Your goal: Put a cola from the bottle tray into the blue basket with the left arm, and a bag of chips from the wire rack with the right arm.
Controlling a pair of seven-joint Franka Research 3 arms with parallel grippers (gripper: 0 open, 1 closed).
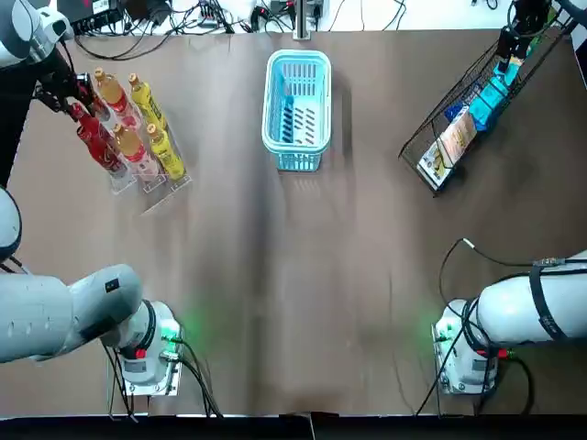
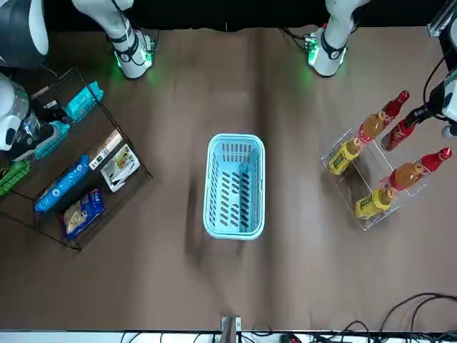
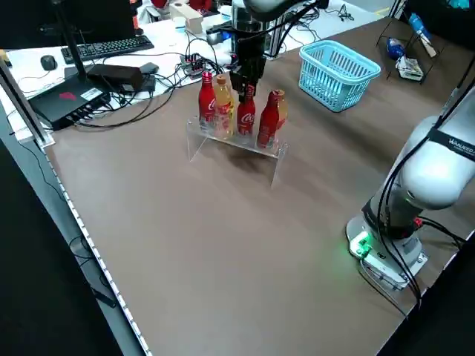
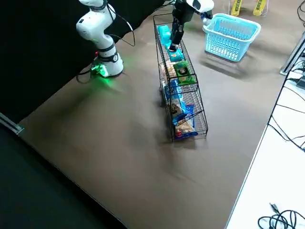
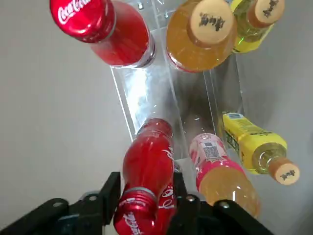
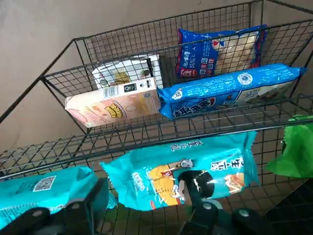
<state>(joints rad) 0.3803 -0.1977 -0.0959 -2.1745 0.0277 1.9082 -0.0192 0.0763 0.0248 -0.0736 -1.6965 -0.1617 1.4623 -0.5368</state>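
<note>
While both arms reach out to the far corners, the brown surface (image 1: 293,275) lies wide between them. The wire rack (image 6: 117,41) stands at the far corner on the robot's right side. It is tilted and holds many snack packs in rows. The blue basket (image 1: 272,110) sits at the far middle of the surface, well apart from the rack and from the bottles. The clear bottle tray (image 5: 146,93) stands at the far corner on the robot's left side. Red colas and yellow and orange drinks stand in it.

The right hand (image 6: 144,186) hangs at the top end of the rack. Its two fingers (image 6: 93,200) are spread wide, one on each side of a corner of a teal bag of chips (image 6: 195,166). The bag lies flat on a wire shelf, and the fingers are not squeezing it.

The left hand (image 5: 145,185) is at the bottle tray. Its fingers (image 5: 110,193) press on both sides of the neck of one cola (image 5: 149,161), so it grips that bottle. The cola leans over, and its bottom end is in the tray beside an orange drink (image 5: 220,176). Another cola (image 5: 105,24) stands farther along the tray.
</note>
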